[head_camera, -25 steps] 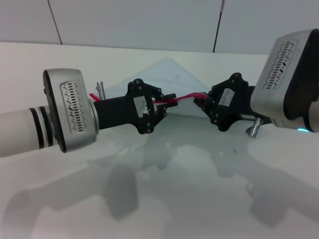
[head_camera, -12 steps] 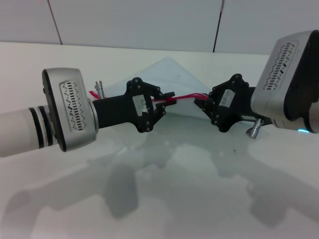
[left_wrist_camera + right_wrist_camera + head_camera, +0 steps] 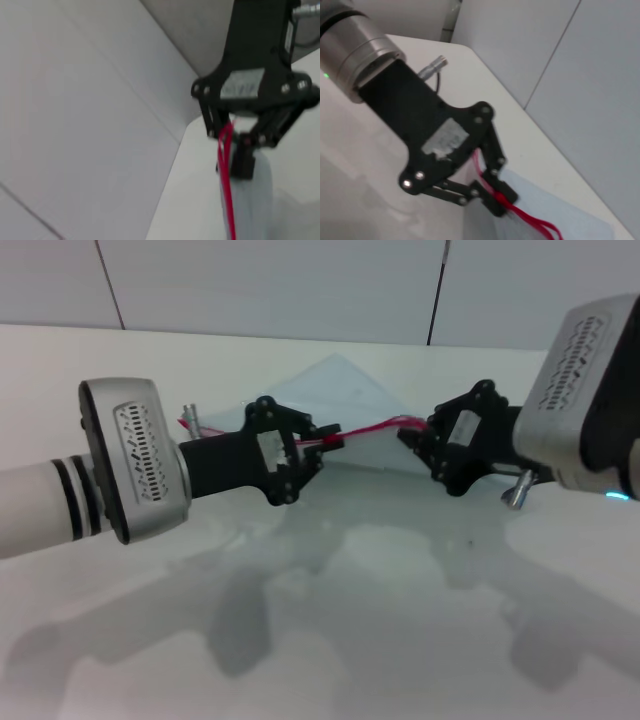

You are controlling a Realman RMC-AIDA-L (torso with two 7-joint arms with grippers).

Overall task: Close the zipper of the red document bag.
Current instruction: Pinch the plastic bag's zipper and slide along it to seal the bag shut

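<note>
Above the white tabletop (image 3: 380, 640), mid-scene, we hold the flat translucent pale-blue plastic document bag (image 3: 340, 390) lifted off the surface, its thin bright-red zipper strip (image 3: 372, 429) stretched between our two grippers. Bag body fans up & away behind the strip toward the grey panelled wall (image 3: 270, 285); its lower part drops toward the table below the strip.

Our left gripper (image 3: 330, 439), black w/ a silver wrist housing, comes in from the left side of the head view. Its fingers are clenched on the left stretch of the zipper; a short red tail pokes out behind the gripper near the silver connector stub (image 3: 189, 415). The right wrist view shows the same thing from the far side: left gripper (image 3: 506, 199) w/ pads pinched down on the red zipper (image 3: 530, 220), bag (image 3: 570, 225) hanging beside it.

Our right gripper (image 3: 412, 438), also black, reaches in from the right & is clamped on the other end of the red strip, approx. level w/ the left one. In the left wrist view it (image 3: 235, 142) shows w/ fingers pinched around the zipper (image 3: 227, 190), which runs as two close red lines down from the fingertips, pale bag (image 3: 255, 200) next to it.

Grippers stand near each other but apart, the red strip bridging the gap in a slight upward arc. Shadows of both arms fall on the tabletop below.
</note>
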